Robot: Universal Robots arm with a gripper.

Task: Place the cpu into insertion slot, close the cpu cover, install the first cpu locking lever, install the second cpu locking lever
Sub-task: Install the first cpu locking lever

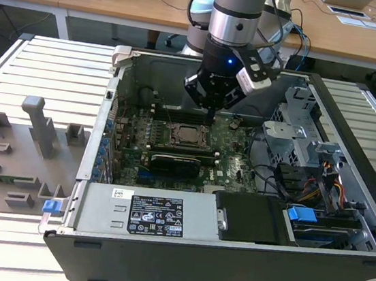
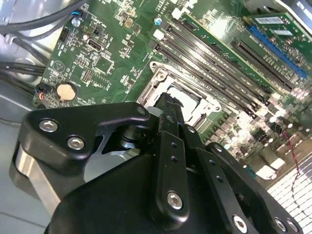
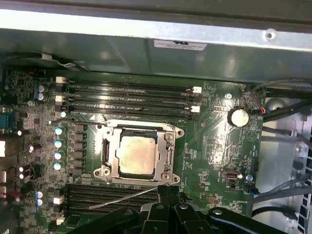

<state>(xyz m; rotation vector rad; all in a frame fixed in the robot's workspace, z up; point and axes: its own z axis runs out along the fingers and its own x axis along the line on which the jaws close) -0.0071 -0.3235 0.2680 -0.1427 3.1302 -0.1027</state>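
- dark computer case (image 1: 227, 272) lies open on a slatted table (image 1: 40, 61); nearest in the exterior view is a silver power supply (image 1: 97, 206) with a black box (image 1: 247, 218) just beside it
- grey plastic blocks (image 1: 39, 126) stand on the table at the exterior view's left, apart from the case
- green board (image 1: 237, 161) covers the case floor; long black card (image 1: 178, 161) lies on the near side of the socket
- socket (image 3: 141, 125) is square with a silvery rim, mid-board, between two banks of long black memory slots (image 3: 126, 100)
- cpu (image 3: 137, 155) sits in the socket, pale face up; exterior view shows it too (image 1: 187, 135)
- cover (image 3: 113, 163) lies flat over the cpu, chip showing through its window
- thin lever (image 3: 122, 198) slants out from the socket across the memory bank on the gripper's side, not tucked along the socket
- gripper (image 3: 168, 192) is at the socket's edge, fingers (image 3: 163, 197) drawn together with barely a gap; tips meet the lever's end, cannot tell if it is pinched or only touched
- exterior view: gripper (image 1: 209, 116) points straight down at the board, by the socket's far corner on the exterior view's right
- round coin battery (image 3: 238, 117) on the board, well apart from the socket
- farthest: wooden desks (image 1: 122, 2)
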